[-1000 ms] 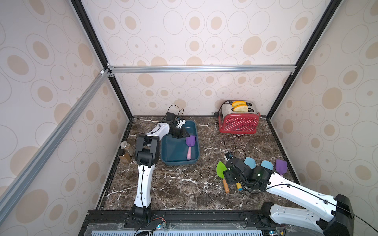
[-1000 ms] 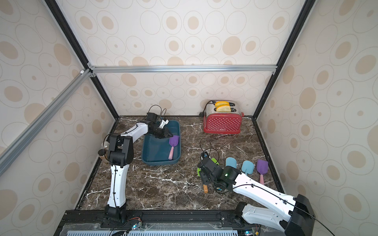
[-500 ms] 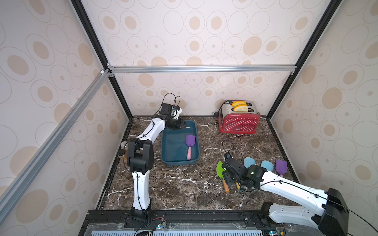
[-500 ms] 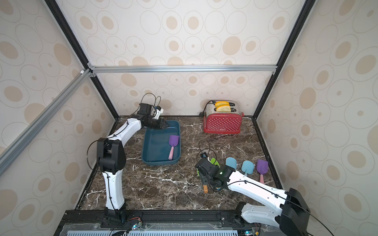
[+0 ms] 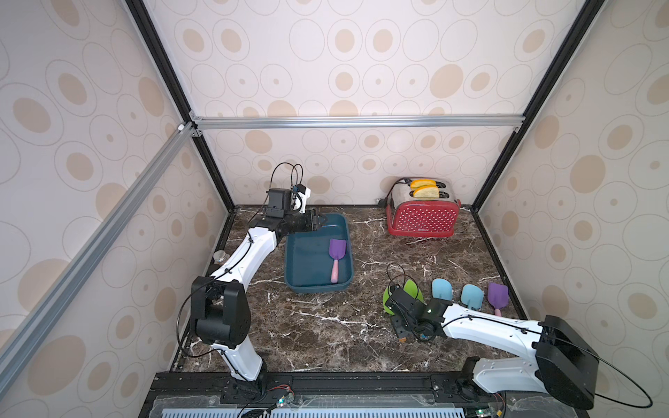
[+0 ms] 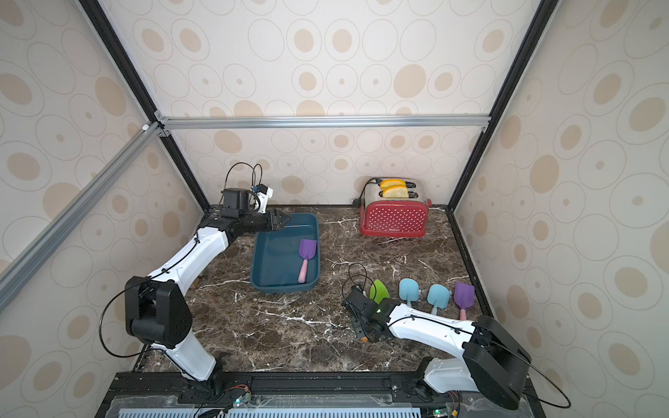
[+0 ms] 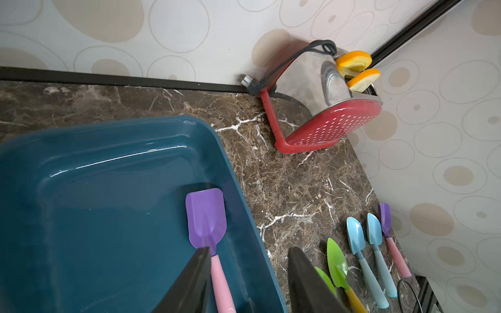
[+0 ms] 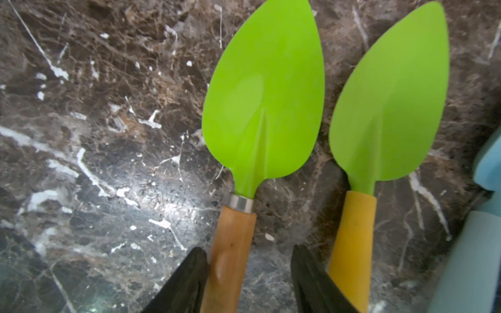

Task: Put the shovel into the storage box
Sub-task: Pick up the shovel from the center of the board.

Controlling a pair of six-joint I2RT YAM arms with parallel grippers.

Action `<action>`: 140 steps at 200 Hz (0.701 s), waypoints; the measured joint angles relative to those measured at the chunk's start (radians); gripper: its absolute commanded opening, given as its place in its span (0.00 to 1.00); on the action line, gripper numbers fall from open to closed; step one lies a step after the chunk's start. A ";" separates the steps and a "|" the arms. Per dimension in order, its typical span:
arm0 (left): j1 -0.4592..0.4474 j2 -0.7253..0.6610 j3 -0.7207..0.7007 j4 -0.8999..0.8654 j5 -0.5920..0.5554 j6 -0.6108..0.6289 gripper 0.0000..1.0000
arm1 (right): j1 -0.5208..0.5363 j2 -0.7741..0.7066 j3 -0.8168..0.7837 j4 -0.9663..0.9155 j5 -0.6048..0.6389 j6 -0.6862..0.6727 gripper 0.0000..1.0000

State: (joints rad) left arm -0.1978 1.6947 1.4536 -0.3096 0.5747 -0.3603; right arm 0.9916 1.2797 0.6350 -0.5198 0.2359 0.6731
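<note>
The dark teal storage box [image 5: 307, 286] sits left of centre with a purple shovel [image 5: 337, 249] with a pink handle lying inside it. My left gripper [image 5: 321, 221] hovers open and empty above the box's far left corner; its wrist view looks down on the box [image 7: 81, 176] and that shovel [image 7: 206, 216]. My right gripper [image 8: 248, 252] is low at the front right, open, its jaws either side of the wooden handle of a green shovel [image 8: 263, 103]. One finger touches the handle and a gap shows on the other side. A second green shovel [image 8: 390, 103] with a yellow handle lies beside it.
Two light blue shovels [image 5: 441, 289] [image 5: 471, 295] and another purple shovel [image 5: 497, 294] lie in a row by the right wall. A red dotted toaster [image 5: 421, 219] with orange slices stands at the back right. A small jar [image 5: 219, 257] sits by the left wall.
My left gripper has pulled back from the purple shovel to the box's far left corner and opened wider. My right gripper has settled over the wooden handle and its jaws have narrowed.
</note>
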 measured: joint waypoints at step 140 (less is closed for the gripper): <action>-0.019 -0.029 -0.072 0.061 0.008 -0.046 0.58 | 0.000 0.037 -0.048 0.055 -0.084 0.024 0.08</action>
State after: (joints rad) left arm -0.2165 1.6657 1.3815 -0.2485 0.5823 -0.4061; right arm 0.9916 1.3170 0.5865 -0.4652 0.1516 0.6971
